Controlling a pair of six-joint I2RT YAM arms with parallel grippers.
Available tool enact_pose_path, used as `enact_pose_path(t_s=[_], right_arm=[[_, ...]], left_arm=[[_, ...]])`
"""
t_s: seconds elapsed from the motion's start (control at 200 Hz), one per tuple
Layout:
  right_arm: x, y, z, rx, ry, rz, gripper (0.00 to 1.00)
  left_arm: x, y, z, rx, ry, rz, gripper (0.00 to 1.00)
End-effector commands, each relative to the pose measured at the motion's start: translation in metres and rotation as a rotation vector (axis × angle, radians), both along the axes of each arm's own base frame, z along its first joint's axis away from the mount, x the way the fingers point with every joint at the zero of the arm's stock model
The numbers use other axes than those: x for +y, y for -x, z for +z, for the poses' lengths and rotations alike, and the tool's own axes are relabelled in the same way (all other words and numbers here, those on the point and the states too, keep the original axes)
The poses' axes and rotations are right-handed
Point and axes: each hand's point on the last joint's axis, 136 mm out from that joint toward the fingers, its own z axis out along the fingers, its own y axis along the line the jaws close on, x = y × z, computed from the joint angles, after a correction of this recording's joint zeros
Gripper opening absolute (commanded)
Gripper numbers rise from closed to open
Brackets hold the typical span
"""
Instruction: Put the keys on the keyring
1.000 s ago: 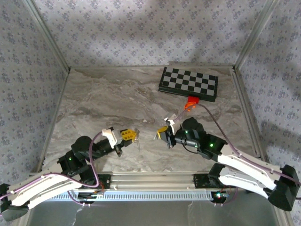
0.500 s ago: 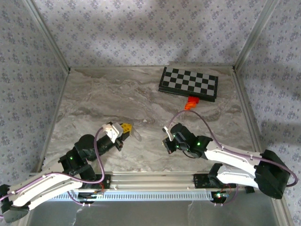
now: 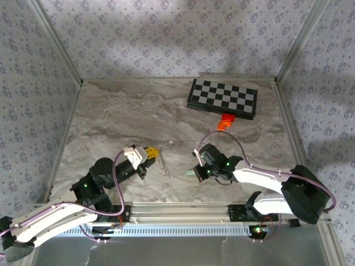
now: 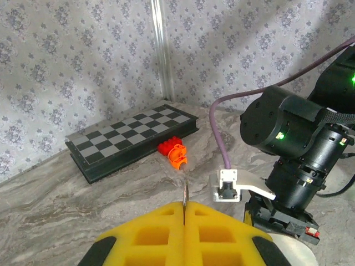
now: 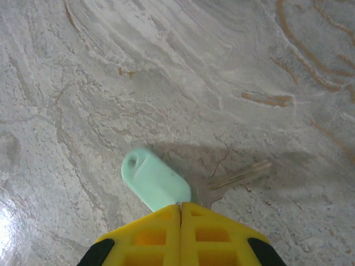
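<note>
My left gripper [image 3: 152,153] is shut on the keyring [image 3: 162,163], a thin pale metal ring that sticks out from the yellow pads toward the right arm. The left wrist view shows the keyring [image 4: 184,195] edge-on, pinched between the closed pads [image 4: 150,235]. My right gripper [image 3: 198,172] is low over the table and shut on the key [image 3: 190,174]. In the right wrist view the key's teal-green head [image 5: 155,180] juts out past the pads [image 5: 213,230], and its pale metal tip [image 5: 239,175] is blurred just above the marble. A wide gap separates ring and key.
A folded chessboard [image 3: 222,98] lies at the back right, with an orange-red block [image 3: 225,121] just in front of it. The left wrist view shows the chessboard [image 4: 133,138], the orange block [image 4: 173,154] and the right arm's wrist [image 4: 294,138] close by. Patterned walls enclose the marble table [image 3: 122,116].
The right gripper has come down and back toward the near edge with the key. The left gripper has shifted slightly, and the ring now points down and to the right.
</note>
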Motion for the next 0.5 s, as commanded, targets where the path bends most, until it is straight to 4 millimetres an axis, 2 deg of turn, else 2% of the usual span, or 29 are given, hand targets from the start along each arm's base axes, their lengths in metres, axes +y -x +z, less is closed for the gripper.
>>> enact_pose_path(t_s=[0.0,0.1,0.24,0.495], right_arm=[[-0.007,0.009,-0.008,0.063,0.014,-0.025,0.01],[-0.01,0.014,-0.009,0.094,0.01,-0.038,0.06],[-0.018,0.017,-0.006,0.142,0.019,-0.078,0.18],[-0.025,0.008,0.02,0.157,0.106,-0.097,0.29]], left_arm=[[-0.002,0.0,0.015,-0.035,0.051,-0.013,0.0],[-0.004,-0.002,0.015,-0.033,0.049,-0.018,0.0],[-0.006,-0.004,0.014,-0.031,0.046,-0.021,0.0],[-0.003,-0.007,0.008,-0.014,0.049,-0.014,0.0]])
